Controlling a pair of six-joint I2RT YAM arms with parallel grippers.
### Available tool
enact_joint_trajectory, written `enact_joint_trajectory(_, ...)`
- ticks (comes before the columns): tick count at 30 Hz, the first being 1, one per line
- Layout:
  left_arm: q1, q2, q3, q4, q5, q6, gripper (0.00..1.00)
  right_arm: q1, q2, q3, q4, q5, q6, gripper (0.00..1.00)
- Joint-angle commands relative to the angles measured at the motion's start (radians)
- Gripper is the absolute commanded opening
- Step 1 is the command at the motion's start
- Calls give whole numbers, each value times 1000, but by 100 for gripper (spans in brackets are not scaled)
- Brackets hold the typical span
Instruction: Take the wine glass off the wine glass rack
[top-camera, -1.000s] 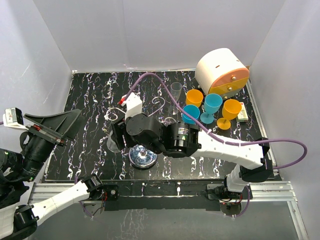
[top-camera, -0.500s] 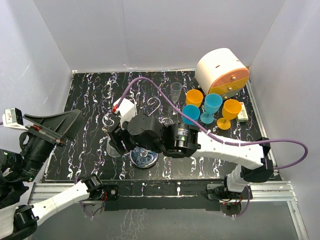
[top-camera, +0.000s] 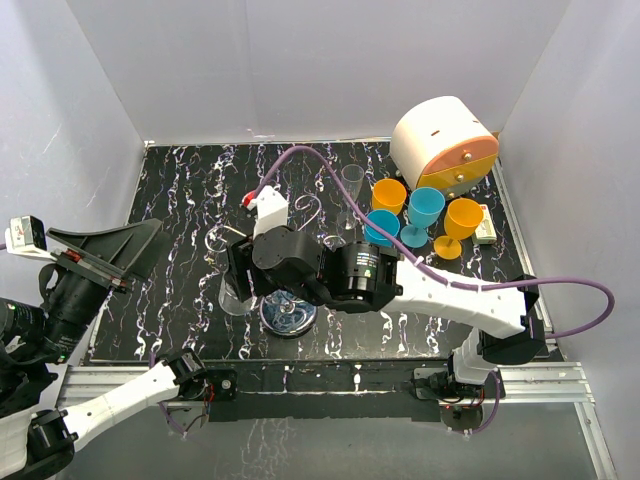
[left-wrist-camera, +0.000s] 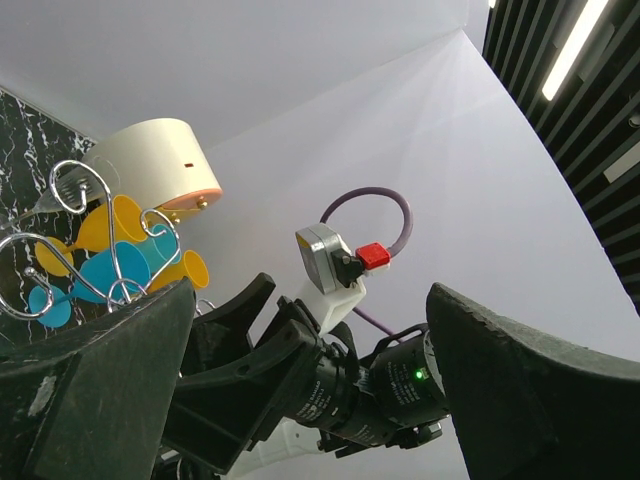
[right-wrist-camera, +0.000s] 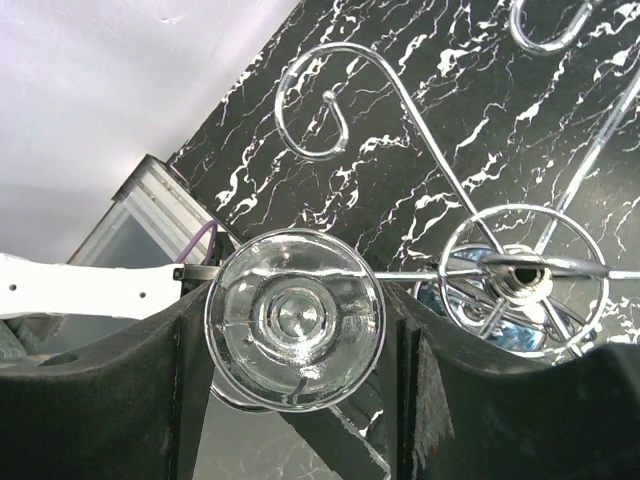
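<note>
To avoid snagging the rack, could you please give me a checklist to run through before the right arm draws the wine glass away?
1. Grip: the right gripper flanks the wine glass on both sides: ok.
2. Glass free of the wine glass rack: cannot tell; one of its wires reaches right up to the glass.
3. Rack standing on its round base on the table: ok.
4. The left gripper open and off to the left, away from the rack: ok.
5. The coloured goblets stand right of the rack, with the glass on its left: ok.
</note>
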Motion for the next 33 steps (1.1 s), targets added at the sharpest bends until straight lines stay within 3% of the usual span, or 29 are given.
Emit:
enact_joint_trajectory(1,0,12,-1,29,4,5,99,-15,-56,36,12,76,93,10)
enact_joint_trajectory(13,0,5,-7,32,4,1,99,-24,-110,-11,30,89,124,10)
enact_joint_trajectory(33,0,16,-15,31,9,-2,99,-24,-133,-38,73,-50,-135,6)
